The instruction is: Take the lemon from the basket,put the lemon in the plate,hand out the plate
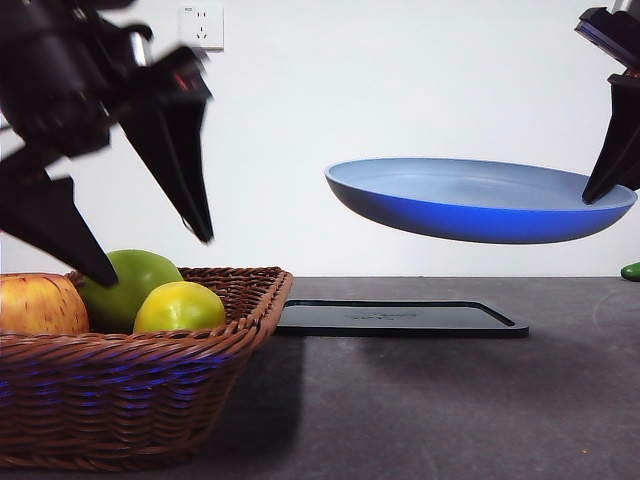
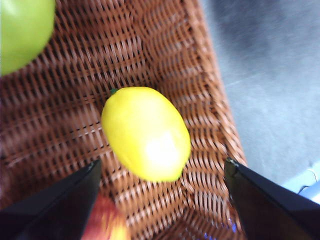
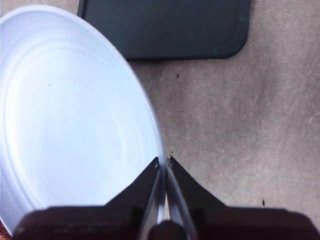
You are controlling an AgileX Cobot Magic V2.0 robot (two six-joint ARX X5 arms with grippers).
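Observation:
The yellow lemon (image 1: 180, 307) lies in the brown wicker basket (image 1: 150, 400) at the front left, next to a green apple (image 1: 130, 285) and a red-yellow apple (image 1: 40, 305). My left gripper (image 1: 155, 255) hangs open just above the basket, its jaws either side of the lemon (image 2: 146, 132) in the left wrist view, not touching it. My right gripper (image 1: 603, 190) is shut on the rim of the light blue plate (image 1: 480, 200) and holds it in the air above the table, empty. The plate (image 3: 70, 115) takes up the left half of the right wrist view, with the right gripper (image 3: 164, 162) pinching its edge.
A flat black tray (image 1: 400, 318) lies on the grey table below the lifted plate, and shows in the right wrist view (image 3: 165, 27). A small green object (image 1: 631, 271) sits at the far right edge. A wall socket (image 1: 201, 25) is on the white wall behind.

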